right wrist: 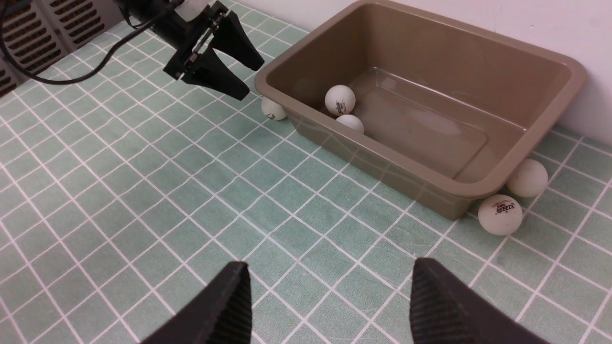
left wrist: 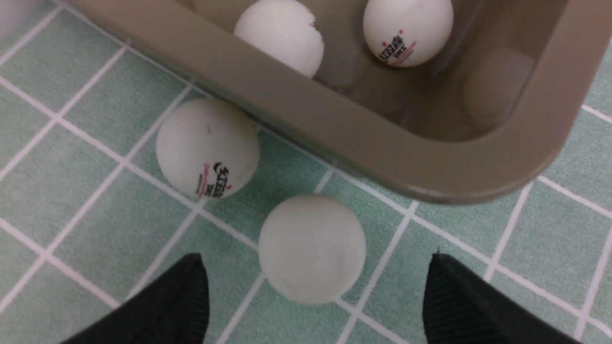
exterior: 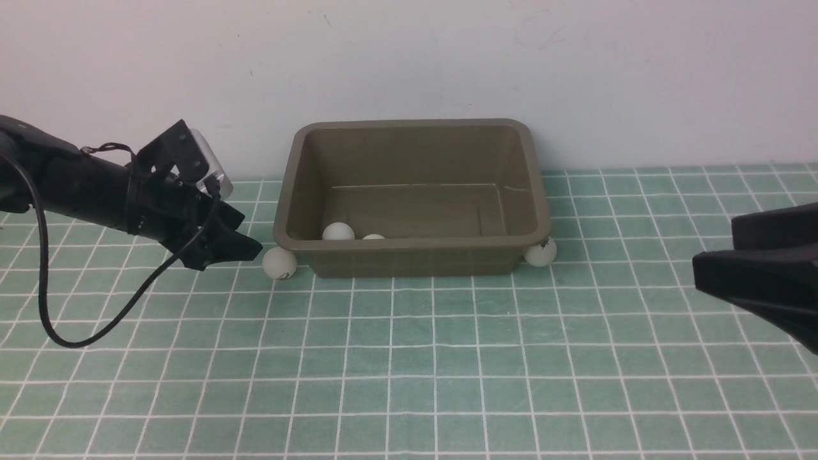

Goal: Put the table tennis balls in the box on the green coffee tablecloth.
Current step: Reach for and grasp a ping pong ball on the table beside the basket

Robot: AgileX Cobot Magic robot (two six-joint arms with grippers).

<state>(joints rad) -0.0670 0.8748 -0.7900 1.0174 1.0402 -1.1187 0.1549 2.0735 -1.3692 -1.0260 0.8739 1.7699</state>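
The left hand (left wrist: 316, 260) stood wide open, its two black ribbed fingertips (left wrist: 179, 306) spread well apart. Between them was a plain white ball (left wrist: 312, 248), touching neither fingertip. Just beyond it a logo ball (left wrist: 208, 148), printed in dark and red, lay on the green tablecloth (left wrist: 71, 191), tucked against the outer wall beneath the flared rim of the olive-brown box (left wrist: 334, 124). Only one rounded corner of the box showed. Inside it lay two more balls, near each other but not touching: a mostly plain inner ball (left wrist: 282, 36) by the near wall and a printed inner ball (left wrist: 408, 31).
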